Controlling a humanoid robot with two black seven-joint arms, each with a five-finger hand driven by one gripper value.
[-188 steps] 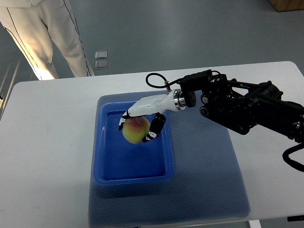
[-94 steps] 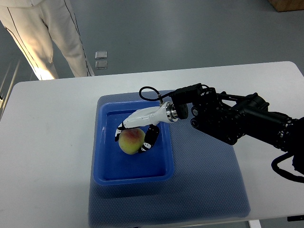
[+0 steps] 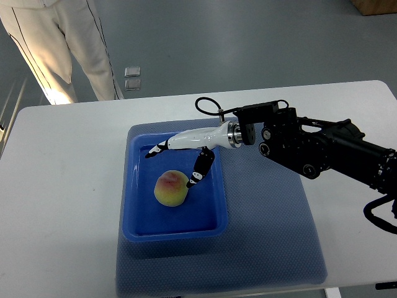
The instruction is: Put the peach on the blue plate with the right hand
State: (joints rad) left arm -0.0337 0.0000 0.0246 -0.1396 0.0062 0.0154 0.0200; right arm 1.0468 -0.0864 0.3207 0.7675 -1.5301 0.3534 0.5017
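A yellow-pink peach (image 3: pixel 171 188) rests on the floor of the blue plate (image 3: pixel 138 220), a shallow blue tray on the mat. My right hand (image 3: pixel 173 164), white with black fingertips, hovers just above and behind the peach with its fingers spread, holding nothing. Its thumb (image 3: pixel 200 169) hangs down close to the peach's right side; the long fingers point left over the tray. The black right arm (image 3: pixel 322 149) reaches in from the right edge. The left arm is out of sight.
The tray sits on a blue-grey mat (image 3: pixel 267 236) on a white table (image 3: pixel 62 186). A person's legs in light trousers (image 3: pixel 68 49) stand beyond the table's far left corner.
The hand lowered the peach into the tray, then opened its fingers and lifted back toward the right. The peach now lies free on the tray floor.
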